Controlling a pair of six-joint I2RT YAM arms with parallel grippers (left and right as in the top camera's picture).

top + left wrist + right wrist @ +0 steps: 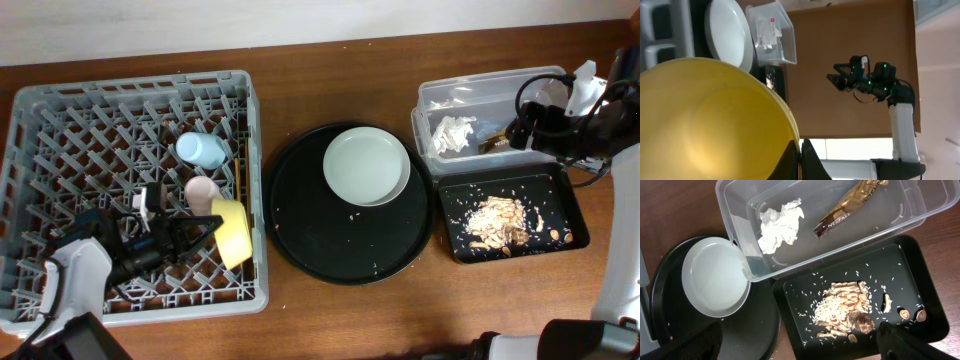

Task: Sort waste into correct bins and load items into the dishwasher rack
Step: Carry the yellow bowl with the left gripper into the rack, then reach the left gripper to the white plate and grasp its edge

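Observation:
The grey dishwasher rack (60,110) holds the light-blue cup (200,151), the pink cup (200,190) and the yellow bowl (234,232). My left gripper (801,159) is shut on the bowl's rim (715,120), and the bowl stands on edge in the rack. The pale plate (366,166) lies on the round black tray (300,230). The clear tub (840,235) holds the white napkin (780,224) and the brown-gold wrapper (850,202). The shallow black tray (920,280) holds the food scraps (845,310). My right gripper (800,345) is open and empty above both bins. A chopstick lies along the rack's right inner edge.
A few crumbs lie on the round black tray. Bare brown tabletop (330,320) runs along the front, and between the rack and the round tray. The right arm (570,120) hangs over the tub's right end.

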